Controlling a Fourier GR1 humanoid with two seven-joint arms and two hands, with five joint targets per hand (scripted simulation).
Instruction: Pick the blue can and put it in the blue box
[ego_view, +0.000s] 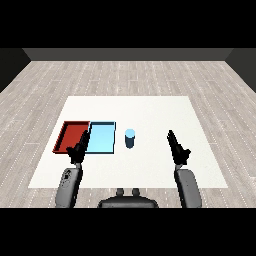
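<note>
A blue can stands upright on the white table, just right of the light blue tray. My right hand hovers to the right of the can, well apart from it, fingers straight and holding nothing. At the tray's front left corner, my left hand is open too, its fingers overlapping the border between the light blue tray and the red tray.
The red tray lies directly left of the light blue one, both near the table's left side. White table surface stretches behind the can and to the right. Wooden floor surrounds the table.
</note>
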